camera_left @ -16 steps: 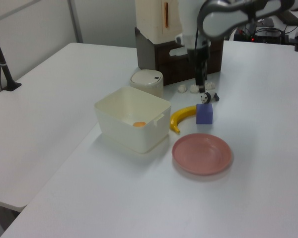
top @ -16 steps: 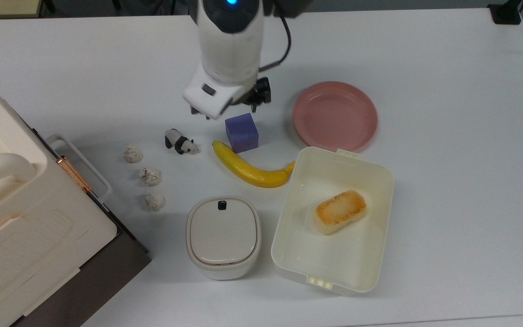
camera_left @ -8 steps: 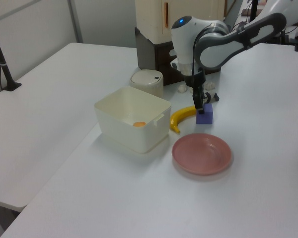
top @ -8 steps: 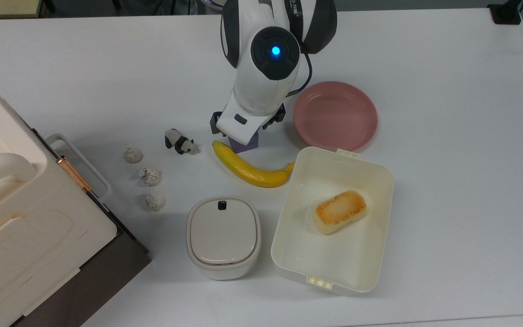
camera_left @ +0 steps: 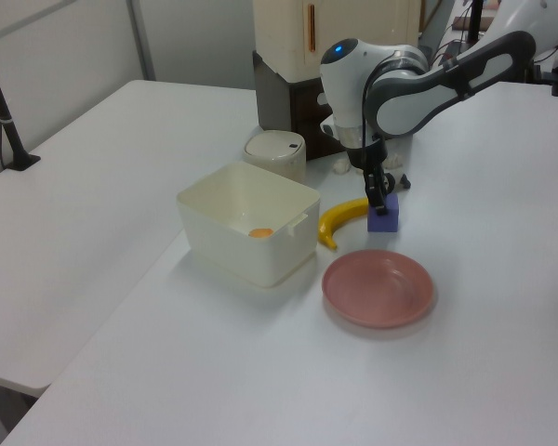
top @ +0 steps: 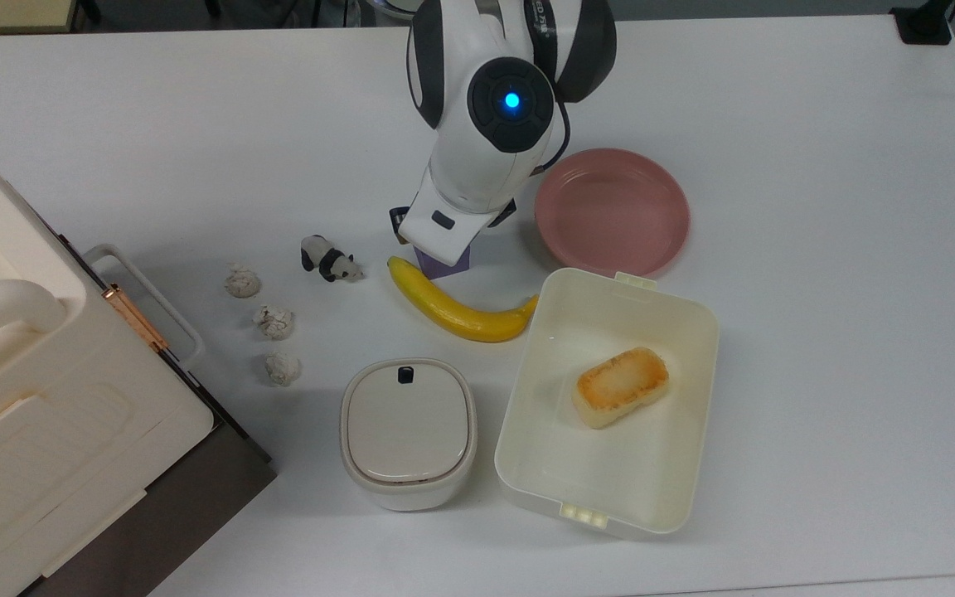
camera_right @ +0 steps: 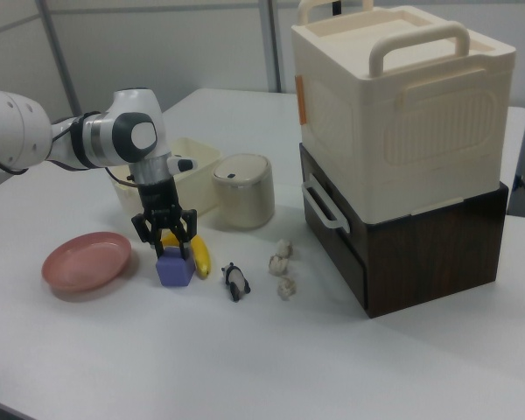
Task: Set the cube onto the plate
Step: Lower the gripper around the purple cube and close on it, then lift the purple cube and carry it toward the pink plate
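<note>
**End effector spread directly over the cube, plate off to one side**

Top view: the cube (top: 444, 259) lay on the worktop (top: 817, 249) almost straight under the end effector (top: 448, 236), only its lower edge peeking out below the white wrist housing. The banana (top: 457, 308) sat just beside it toward the frame's bottom, and the plate (top: 612, 211) stood near, on the top view's right, bare. Half a second before, the wrist had covered nearly the same patch; a full second before, it had hung clear above the cube in the frame — so the arm had slid over the block and all but settled.

Left view: the end effector (camera_left: 380, 197) reached down onto the cube (camera_left: 384, 219), fingers at its top. The plate (camera_left: 378, 288) lay nearer the camera, apart from the block. Against the earlier pictures, the fingers had come lower.

Right view: the end effector (camera_right: 164, 234) stood spread — one finger (camera_right: 143, 233) either side, just above the cube (camera_right: 175, 269), not yet pinching it. The plate (camera_right: 86, 261) lay on the right view's left, so the carry would likely run that way once the block was gripped.
</note>
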Robot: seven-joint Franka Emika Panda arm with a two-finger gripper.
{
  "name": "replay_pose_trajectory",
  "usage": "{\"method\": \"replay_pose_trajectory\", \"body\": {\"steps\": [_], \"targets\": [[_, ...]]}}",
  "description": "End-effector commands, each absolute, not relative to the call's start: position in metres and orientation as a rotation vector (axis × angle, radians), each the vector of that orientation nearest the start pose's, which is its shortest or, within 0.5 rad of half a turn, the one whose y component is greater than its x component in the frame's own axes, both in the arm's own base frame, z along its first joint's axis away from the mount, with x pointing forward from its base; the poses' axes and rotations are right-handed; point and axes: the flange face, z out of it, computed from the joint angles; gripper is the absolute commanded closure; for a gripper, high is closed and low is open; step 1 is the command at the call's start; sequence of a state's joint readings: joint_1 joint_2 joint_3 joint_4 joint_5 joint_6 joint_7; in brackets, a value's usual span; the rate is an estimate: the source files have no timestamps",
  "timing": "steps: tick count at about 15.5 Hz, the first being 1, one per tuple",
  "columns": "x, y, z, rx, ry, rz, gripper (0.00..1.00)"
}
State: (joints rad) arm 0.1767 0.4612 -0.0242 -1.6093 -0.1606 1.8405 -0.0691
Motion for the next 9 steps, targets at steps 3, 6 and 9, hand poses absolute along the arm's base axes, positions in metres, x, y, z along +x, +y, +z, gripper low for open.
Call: {"method": "replay_pose_trajectory", "body": {"steps": [3,6,9], "targets": [[0.632,0.088,0.347,-3.271,-0.489,0.422,0.45],[0.624,0.101,0.366,-3.258,-0.525,0.448,0.45],[0.61,0.137,0.388,-3.248,-0.577,0.443,0.45]]}}
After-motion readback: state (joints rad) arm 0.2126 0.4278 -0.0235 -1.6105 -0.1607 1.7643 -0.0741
